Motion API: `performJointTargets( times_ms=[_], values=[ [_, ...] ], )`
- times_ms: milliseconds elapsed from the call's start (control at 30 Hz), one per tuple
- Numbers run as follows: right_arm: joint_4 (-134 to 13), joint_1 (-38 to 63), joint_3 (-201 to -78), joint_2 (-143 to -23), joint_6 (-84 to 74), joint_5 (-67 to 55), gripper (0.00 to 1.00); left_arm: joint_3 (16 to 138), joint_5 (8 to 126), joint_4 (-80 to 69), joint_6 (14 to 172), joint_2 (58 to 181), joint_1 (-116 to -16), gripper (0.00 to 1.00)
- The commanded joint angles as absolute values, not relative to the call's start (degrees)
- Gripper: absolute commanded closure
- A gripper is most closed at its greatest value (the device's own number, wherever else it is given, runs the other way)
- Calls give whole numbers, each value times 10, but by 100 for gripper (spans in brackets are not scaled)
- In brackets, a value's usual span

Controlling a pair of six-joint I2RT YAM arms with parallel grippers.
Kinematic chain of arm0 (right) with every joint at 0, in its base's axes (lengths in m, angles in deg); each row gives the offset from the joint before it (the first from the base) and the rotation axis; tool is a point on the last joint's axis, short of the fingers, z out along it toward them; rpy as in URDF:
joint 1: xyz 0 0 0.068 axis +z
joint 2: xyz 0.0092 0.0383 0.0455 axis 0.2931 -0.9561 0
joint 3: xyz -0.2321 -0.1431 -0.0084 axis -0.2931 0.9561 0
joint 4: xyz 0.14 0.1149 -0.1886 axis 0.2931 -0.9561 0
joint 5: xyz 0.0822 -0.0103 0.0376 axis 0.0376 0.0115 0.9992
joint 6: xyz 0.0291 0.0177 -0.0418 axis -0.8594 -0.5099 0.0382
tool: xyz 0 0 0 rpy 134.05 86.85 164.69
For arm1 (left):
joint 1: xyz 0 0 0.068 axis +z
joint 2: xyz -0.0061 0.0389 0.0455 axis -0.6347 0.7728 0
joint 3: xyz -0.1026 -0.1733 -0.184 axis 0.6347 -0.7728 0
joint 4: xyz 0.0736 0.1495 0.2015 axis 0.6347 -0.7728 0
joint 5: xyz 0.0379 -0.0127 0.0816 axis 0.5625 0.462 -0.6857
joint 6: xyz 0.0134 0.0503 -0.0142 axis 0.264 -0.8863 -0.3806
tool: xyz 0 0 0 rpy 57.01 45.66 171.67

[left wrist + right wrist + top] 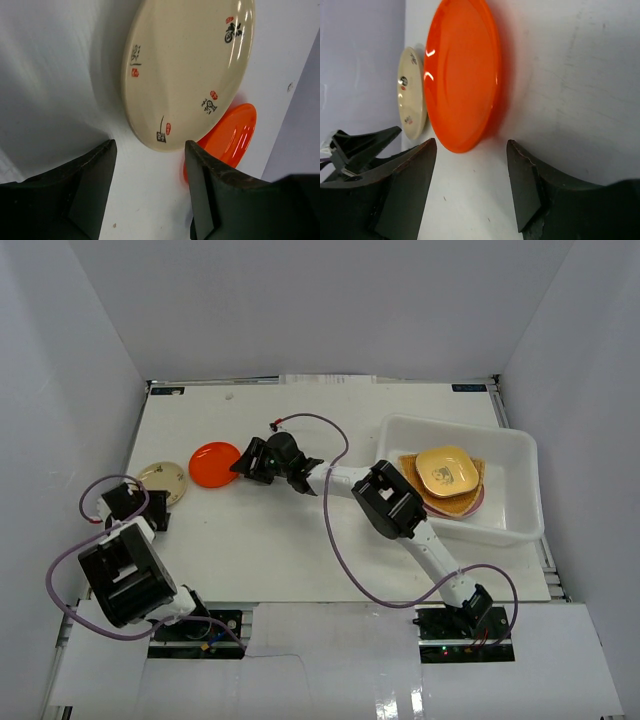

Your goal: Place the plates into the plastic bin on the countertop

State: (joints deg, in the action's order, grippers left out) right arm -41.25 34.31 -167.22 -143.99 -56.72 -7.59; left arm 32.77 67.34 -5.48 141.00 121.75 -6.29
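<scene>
The orange-red plate [462, 75] is smooth, glossy plastic with sharp white highlights. The cream plate [185, 65] has a softer sheen and is faintly speckled. The countertop [580, 75] is matt white and lightly scuffed. At the right of the top view, the bin [515, 495] looks like milky plastic, perhaps semi-gloss.

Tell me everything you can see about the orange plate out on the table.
The orange-red plate is round, shallow and glossy. It looks like plain plastic with no markings and has a gently raised rim. It lies flat, right side up, on the white countertop, left of centre and outside the plastic bin. The cream plate sits close beside it. The right gripper faces its edge, open, with the fingers not touching it.
</scene>
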Motion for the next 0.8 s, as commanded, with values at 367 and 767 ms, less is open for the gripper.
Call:
performJointTargets(
  times_ms=[367, 767],
  values=[
    [-431, 337, -1817, -1574, -690, -118, 77, 349, 659, -17, 1411, 1308, -58, 79],
    [-336, 345, -1643, -1315, -512, -134, 92, 352, 723, -19, 1383, 1182, -57, 100]
  ],
)
